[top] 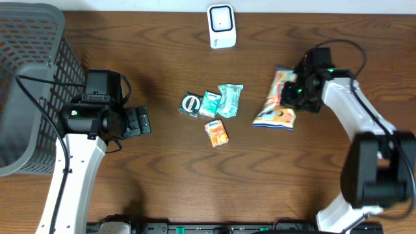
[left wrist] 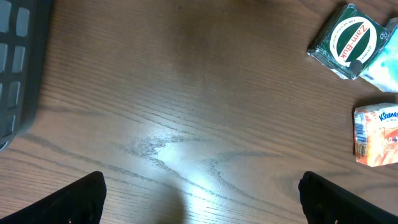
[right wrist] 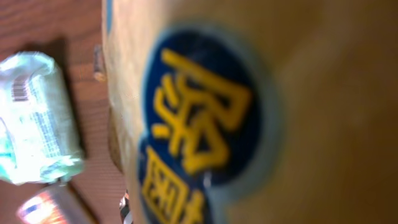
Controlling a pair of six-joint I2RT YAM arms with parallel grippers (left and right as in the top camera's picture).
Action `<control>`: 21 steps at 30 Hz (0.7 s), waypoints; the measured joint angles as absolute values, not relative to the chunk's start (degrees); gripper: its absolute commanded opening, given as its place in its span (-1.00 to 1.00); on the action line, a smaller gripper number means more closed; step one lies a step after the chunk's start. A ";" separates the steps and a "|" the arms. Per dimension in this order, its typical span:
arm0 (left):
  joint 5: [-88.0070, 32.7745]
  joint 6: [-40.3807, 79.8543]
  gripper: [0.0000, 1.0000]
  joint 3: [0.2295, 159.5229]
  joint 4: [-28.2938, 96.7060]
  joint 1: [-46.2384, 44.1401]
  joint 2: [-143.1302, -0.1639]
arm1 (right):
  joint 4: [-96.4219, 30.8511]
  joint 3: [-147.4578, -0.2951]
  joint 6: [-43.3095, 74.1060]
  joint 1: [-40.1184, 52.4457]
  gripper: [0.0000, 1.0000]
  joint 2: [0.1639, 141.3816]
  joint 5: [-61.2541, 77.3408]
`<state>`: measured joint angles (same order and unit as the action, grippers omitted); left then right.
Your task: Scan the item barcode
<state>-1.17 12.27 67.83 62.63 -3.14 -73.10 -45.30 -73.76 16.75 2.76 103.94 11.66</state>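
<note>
Left arm (top: pixel 78 156) reaches inward, fingers (left wrist: pixel 78 198) spread wide; right arm (top: pixel 354 107) bends inward, fingers apparently pinched shut

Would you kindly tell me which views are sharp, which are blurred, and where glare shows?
Overhead: evenly lit and sharp except for the blurred right arm. Left wrist: a white glare patch on the brown wooden table; the green square tin is crisp. Right wrist: the orange snack bag fills the frame, out of focus; the teal plastic-wrapped packet at the left edge is clearer.

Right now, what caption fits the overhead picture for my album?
Right claw pinches the orange-and-white plastic snack bag on the brown wooden table, white box-shaped scanner beyond.
</note>
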 measured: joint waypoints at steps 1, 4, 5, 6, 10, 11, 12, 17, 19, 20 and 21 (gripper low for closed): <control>-1.17 12.27 0.95 67.83 62.61 -3.14 -73.10 | -46.09 -74.04 16.71 3.05 -0.97 102.13 8.40; -1.19 12.27 0.95 67.83 62.63 -3.14 -73.10 | -48.03 -74.81 16.40 4.78 -0.97 97.69 -2.55; -1.17 12.27 0.96 67.83 62.63 -3.14 -73.10 | -48.66 -75.00 16.34 5.61 -0.97 96.71 -6.55; -1.17 12.27 0.95 67.83 62.61 -3.14 -73.10 | -49.32 -75.09 16.27 6.66 -0.97 95.96 -11.25; -1.17 12.27 0.95 67.83 62.63 -3.14 -73.10 | -51.70 -75.13 16.08 10.61 -0.97 95.92 -25.56; -1.17 12.27 0.96 67.83 62.63 -3.14 -73.10 | -51.94 -75.13 16.08 11.20 -0.98 96.07 -27.40; -1.17 12.29 0.96 67.83 62.63 -3.14 -73.10 | -52.07 -75.13 16.03 12.14 -0.97 96.23 -29.67; -1.19 12.27 0.95 67.83 62.63 -3.14 -73.10 | -52.14 -75.16 15.40 14.50 -0.98 97.93 -35.38; -1.17 12.27 0.96 67.83 62.63 -3.14 -73.10 | -52.12 -75.13 14.83 14.59 -0.98 99.68 -36.64; -1.17 12.27 0.95 67.83 62.63 -3.14 -73.10 | -52.12 -75.16 14.61 14.59 -0.98 100.79 -37.19; -1.19 12.27 0.97 67.83 62.63 -3.14 -73.10 | -52.10 -75.16 14.39 14.59 -0.98 102.21 -37.60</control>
